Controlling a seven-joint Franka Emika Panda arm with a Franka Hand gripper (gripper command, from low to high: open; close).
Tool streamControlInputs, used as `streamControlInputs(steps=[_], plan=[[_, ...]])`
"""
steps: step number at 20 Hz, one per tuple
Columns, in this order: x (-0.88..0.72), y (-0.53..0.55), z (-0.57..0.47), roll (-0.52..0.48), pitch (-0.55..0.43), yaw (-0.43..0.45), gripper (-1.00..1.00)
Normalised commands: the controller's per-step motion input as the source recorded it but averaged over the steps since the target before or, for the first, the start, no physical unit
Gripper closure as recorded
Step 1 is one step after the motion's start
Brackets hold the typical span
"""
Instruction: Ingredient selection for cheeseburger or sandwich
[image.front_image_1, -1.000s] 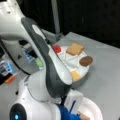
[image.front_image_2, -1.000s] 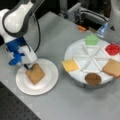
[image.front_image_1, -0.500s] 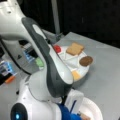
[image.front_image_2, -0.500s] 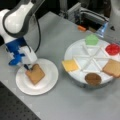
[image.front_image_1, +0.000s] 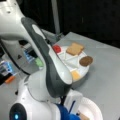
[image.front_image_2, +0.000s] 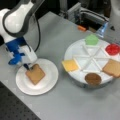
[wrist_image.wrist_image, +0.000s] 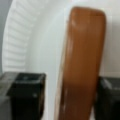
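A tan-brown toast square (image.front_image_2: 35, 74) stands tilted on the round white plate (image.front_image_2: 50, 85). My gripper (image.front_image_2: 27, 67) stands low over the toast's upper-left corner. In the wrist view the toast (wrist_image.wrist_image: 82, 62) sits between the black fingers (wrist_image.wrist_image: 26, 92) of the open gripper (wrist_image.wrist_image: 67, 96), with white plate showing between the left finger and the toast. The other ingredients rest in the divided white tray (image.front_image_2: 92, 60): green lettuce (image.front_image_2: 91, 39), red tomato (image.front_image_2: 113, 49), yellow cheese (image.front_image_2: 70, 65), brown patty (image.front_image_2: 93, 78) and a second toast (image.front_image_2: 112, 68). No stacked sandwich shows.
In a front view my arm (image.front_image_1: 50, 70) covers part of the tray (image.front_image_1: 85, 71), where tomato (image.front_image_1: 57, 48), toast (image.front_image_1: 75, 48), patty (image.front_image_1: 86, 60) and cheese (image.front_image_1: 75, 75) show. Grey equipment (image.front_image_2: 85, 15) and a small orange item (image.front_image_2: 82, 28) sit behind the tray.
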Motion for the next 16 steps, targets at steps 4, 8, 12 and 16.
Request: streamControlInputs(steps=[4,8,12,16], plan=[[0.03,-0.1,0.08,-0.054,0.09,0.213,-1.0],[0.0,-0.1,0.08,-0.055,0.088,0.209,-1.0],[0.0,-0.09,0.09,-0.079,0.088,0.192,-1.0],[-0.05,0.0,0.18,-0.195,0.124,0.092,-1.0]])
